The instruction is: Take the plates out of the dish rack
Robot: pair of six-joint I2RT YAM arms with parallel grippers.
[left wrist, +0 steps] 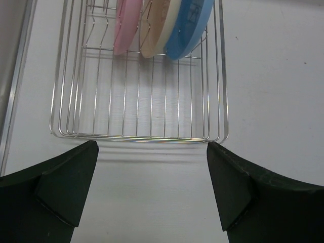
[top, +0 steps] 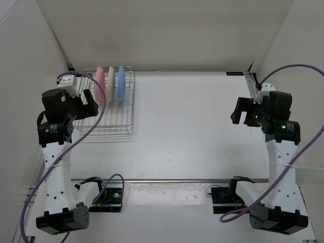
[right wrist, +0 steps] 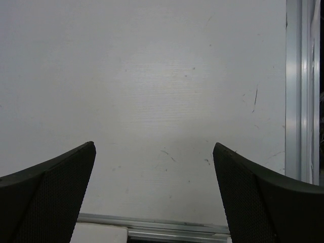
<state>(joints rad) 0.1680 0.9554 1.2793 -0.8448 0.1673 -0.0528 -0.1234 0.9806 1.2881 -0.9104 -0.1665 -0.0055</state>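
I see 3 plates (top: 110, 84) standing on edge in the dish rack (left wrist: 136, 114). My left gripper (left wrist: 152, 149) hovers at its near end, jaws apart; my right gripper (right wrist: 154, 147) has its jaws apart too.

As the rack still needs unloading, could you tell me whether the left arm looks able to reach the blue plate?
Probably yes: the left gripper is open and faces the rack, and the blue plate stands on edge at the row's right end, with only the low front rail between.

Flat white matte tabletop (top: 187, 126); plain off-white panel walls (top: 167, 35) at 9, 12, 3 o'clock. Silver metal rail (top: 172, 179) crosses at 6 o'clock. Even, diffuse light.
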